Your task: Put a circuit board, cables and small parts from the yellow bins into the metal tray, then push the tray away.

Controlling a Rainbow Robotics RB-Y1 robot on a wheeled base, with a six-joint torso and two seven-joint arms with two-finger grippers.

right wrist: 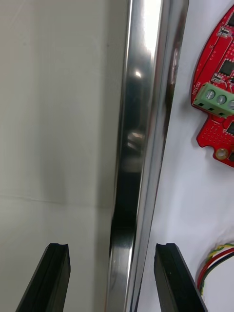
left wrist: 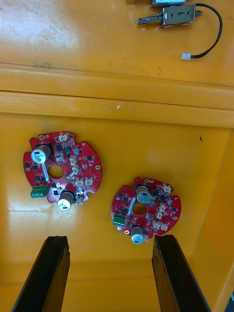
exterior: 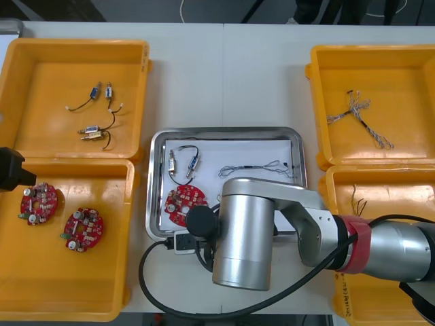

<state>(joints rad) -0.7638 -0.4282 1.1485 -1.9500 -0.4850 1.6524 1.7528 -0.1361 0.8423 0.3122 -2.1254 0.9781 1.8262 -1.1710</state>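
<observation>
Light tabletop (exterior: 224, 75) carries four yellow bins (exterior: 75, 44), two at each side, with the metal tray (exterior: 228, 132) between them. The tray's white floor holds a circuit board (exterior: 185, 202) at near left, two small metal parts (exterior: 185, 161) on black leads beyond it, and a twisted cable (exterior: 262, 168) to the right. A red and yellow cable (right wrist: 214, 265) lies beside the board. The load looks complete, so the push is probably the step in hand.

The right arm reaches in from the right to the tray's near edge. The right gripper (right wrist: 113, 253) is spread, gripping nothing, and its fingers (right wrist: 53, 273) straddle the shiny rim – one over bare table, the other over the white floor. That probably lets the outer finger bear on the wall and drive the tray away, while the inner one stops it slipping sideways.

The left gripper (left wrist: 111, 243) hangs spread and empty over the near-left bin – above two spare boards (left wrist: 63, 170), well clear of the tray's path.
</observation>
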